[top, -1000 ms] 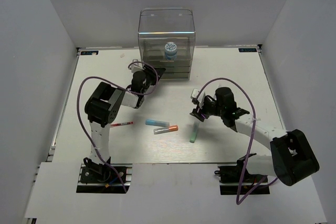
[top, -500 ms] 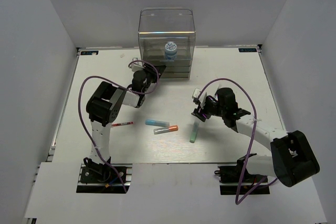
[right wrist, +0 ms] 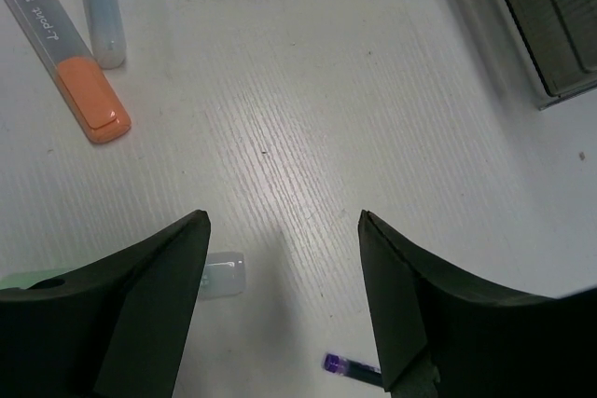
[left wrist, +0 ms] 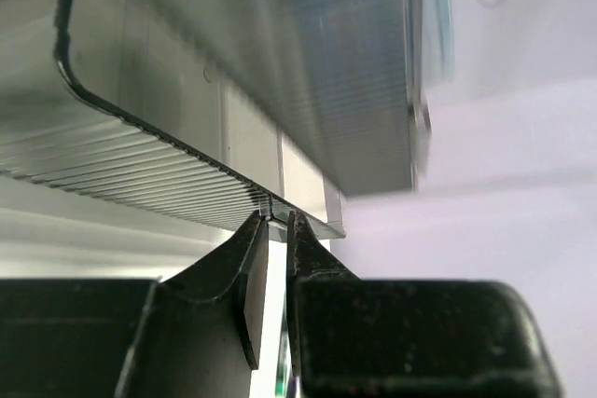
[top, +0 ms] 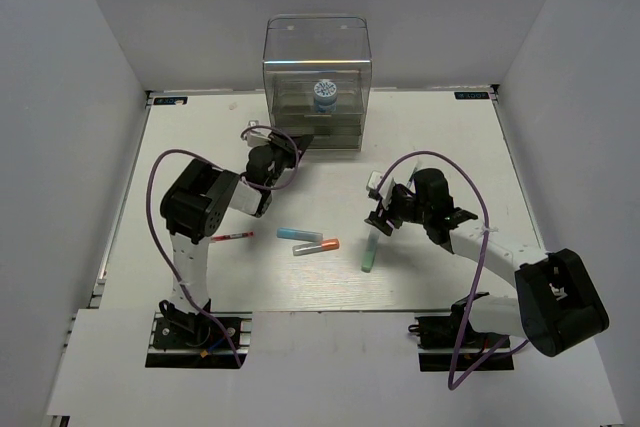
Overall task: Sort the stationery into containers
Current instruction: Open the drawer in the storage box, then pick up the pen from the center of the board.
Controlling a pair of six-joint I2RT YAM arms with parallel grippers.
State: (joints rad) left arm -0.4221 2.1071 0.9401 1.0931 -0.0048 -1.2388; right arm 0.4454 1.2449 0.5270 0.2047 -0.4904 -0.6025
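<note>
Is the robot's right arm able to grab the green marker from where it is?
Probably yes. The right gripper hangs open right beside one end of the pale-green marker, and nothing lies on the marker or between the two.

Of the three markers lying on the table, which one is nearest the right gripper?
The pale-green marker, its end just beneath the right gripper. The light-blue marker and grey orange-tipped marker lie side by side further left.
</note>
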